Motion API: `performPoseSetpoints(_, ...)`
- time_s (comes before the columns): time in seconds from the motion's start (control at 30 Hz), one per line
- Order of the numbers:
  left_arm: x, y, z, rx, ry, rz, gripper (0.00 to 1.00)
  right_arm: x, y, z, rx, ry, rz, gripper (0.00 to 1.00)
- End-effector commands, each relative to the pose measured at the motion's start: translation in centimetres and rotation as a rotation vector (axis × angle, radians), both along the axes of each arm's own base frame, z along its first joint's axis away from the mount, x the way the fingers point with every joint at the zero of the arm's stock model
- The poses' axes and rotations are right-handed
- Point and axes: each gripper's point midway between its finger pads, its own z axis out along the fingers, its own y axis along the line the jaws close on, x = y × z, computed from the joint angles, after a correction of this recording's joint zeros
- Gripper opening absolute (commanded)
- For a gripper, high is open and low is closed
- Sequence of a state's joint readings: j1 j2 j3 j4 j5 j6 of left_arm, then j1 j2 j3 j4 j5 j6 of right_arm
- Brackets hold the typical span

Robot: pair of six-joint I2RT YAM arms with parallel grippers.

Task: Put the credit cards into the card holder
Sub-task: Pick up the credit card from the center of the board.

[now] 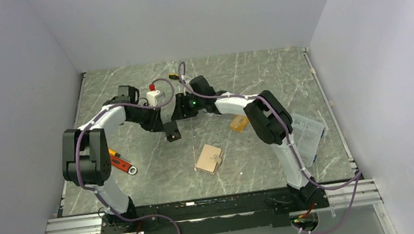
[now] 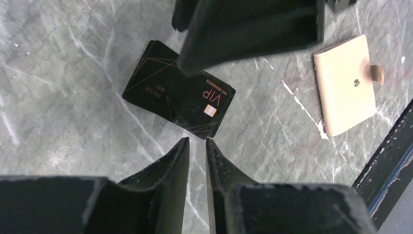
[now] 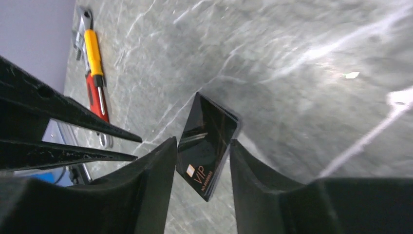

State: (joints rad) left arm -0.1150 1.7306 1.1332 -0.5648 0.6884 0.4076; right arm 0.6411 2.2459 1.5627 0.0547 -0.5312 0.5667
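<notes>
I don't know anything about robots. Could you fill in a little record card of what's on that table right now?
Table: grey marbled table
Card in play: black VIP card, lying on the table, beyond the open fingers of the right gripper
Other arm: left gripper, nearly closed, empty, near that card
Wallet: tan folding wallet, closed, untouched
Other card: orange card, lying by the right arm
Tools: red wrench and yellow screwdriver, off to the left

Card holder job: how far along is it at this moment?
Nothing looks done: the card holder lies closed, away from the cards. In hand: nothing; the right tool hovers open near the black card on the table. The left tool hovers beside, nearly closed, empty. Left: open the holder, then insert this card, the orange card and any others.
</notes>
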Motion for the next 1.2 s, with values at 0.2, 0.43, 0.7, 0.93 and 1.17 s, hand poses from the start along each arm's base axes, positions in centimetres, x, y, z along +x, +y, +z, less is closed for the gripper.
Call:
performPoseSetpoints(0.2, -0.8, -0.2, 3.6, 0.027, -0.313, -0.226, 0.31, 0.3, 0.5, -1.1, -0.072, -0.048, -0.01, 0.52)
performPoseSetpoints(0.43, -0.5, -1.5, 1.4, 0.216, -0.393, -0.385, 0.31, 0.8, 0.3, -1.7, -0.097, -0.065, -0.03, 0.5)
performPoseSetpoints(0.7, 0.8, -1.4, -1.7, 0.386, -0.424, -0.454, 0.27, 0.4, -0.9, -2.8, -0.028, 0.043, -0.037, 0.5)
performPoseSetpoints(0.93, 1.4, 0.0, -3.0, 0.494, -0.446, -0.478, 0.24, 0.8, -1.4, -2.7, 0.024, 0.084, -0.034, 0.49)
performPoseSetpoints(1.17, 1.5, -1.1, -3.8, 0.501, -0.435, -0.503, 0.22, 0.5, -1.1, -2.8, 0.052, 0.1, -0.017, 0.49)
